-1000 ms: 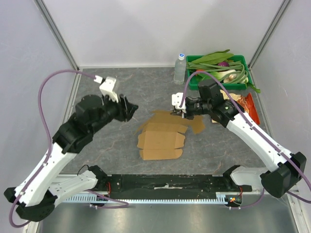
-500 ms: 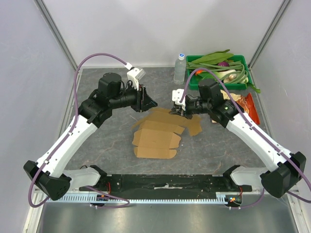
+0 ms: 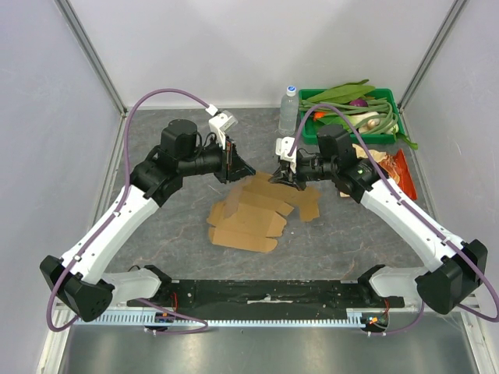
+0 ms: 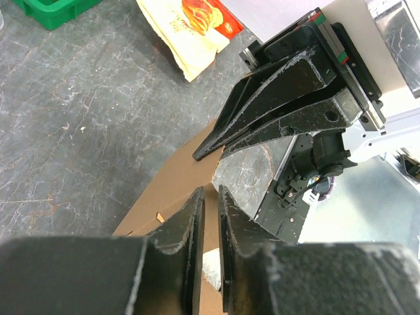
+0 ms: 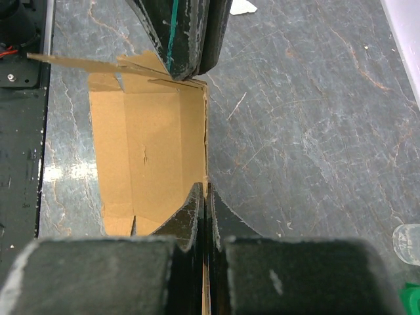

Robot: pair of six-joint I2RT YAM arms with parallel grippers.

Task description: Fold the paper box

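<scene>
Over grey tabletop (image 5: 295, 131), right gripper (image 5: 205, 191) pinches the paper box's (image 5: 147, 157) edge; left gripper (image 4: 210, 197), slightly parted, opposite.

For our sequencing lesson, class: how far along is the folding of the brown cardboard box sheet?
Done: nothing is folded yet; the brown die-cut cardboard sheet hangs in the air with its flaps spread. In hand: the right claw pinches its far edge, which is raised high above the table; the left claw straddles the same edge, fingers not quite shut. Left: raising the walls, then tucking the flaps and tabs.
</scene>
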